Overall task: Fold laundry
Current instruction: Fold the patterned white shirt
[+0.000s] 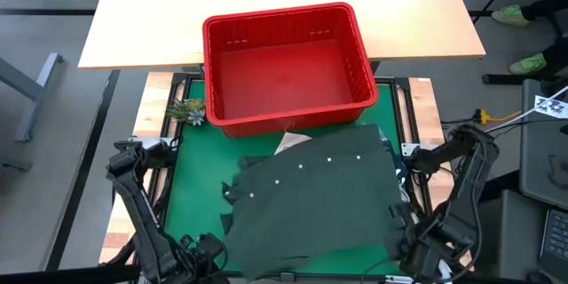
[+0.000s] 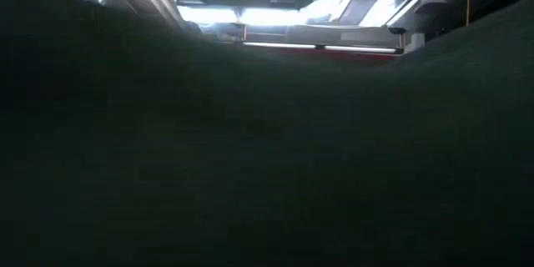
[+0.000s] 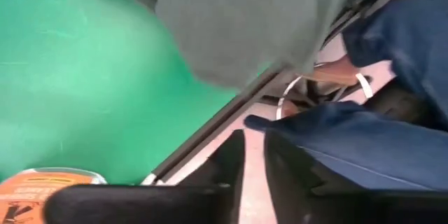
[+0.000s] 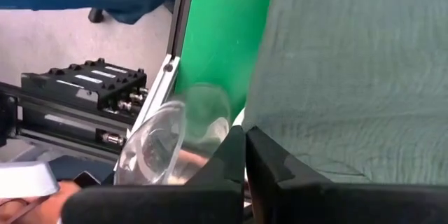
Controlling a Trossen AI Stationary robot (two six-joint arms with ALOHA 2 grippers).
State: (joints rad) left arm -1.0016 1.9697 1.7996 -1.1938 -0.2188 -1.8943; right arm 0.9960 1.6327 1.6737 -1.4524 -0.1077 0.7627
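A dark olive green garment (image 1: 311, 195) with small white snaps lies spread on the green mat (image 1: 191, 186), and its near part runs off the table's near edge. In the low view this dark cloth (image 2: 250, 158) fills nearly the whole picture. My left gripper (image 3: 253, 171) hovers at the near left, over the table's near edge beside the garment's near left corner (image 3: 238, 21). A narrow gap shows between its fingers, with nothing in it. My right gripper (image 4: 245, 147) is shut on the garment's near right corner, holding it up.
A red slotted basket (image 1: 284, 62) stands at the far side of the mat, against the garment's far edge. A white scrap (image 1: 293, 142) peeks out between them. A small green sprig (image 1: 186, 111) lies left of the basket. A person in blue jeans (image 3: 364, 147) is beyond the near edge.
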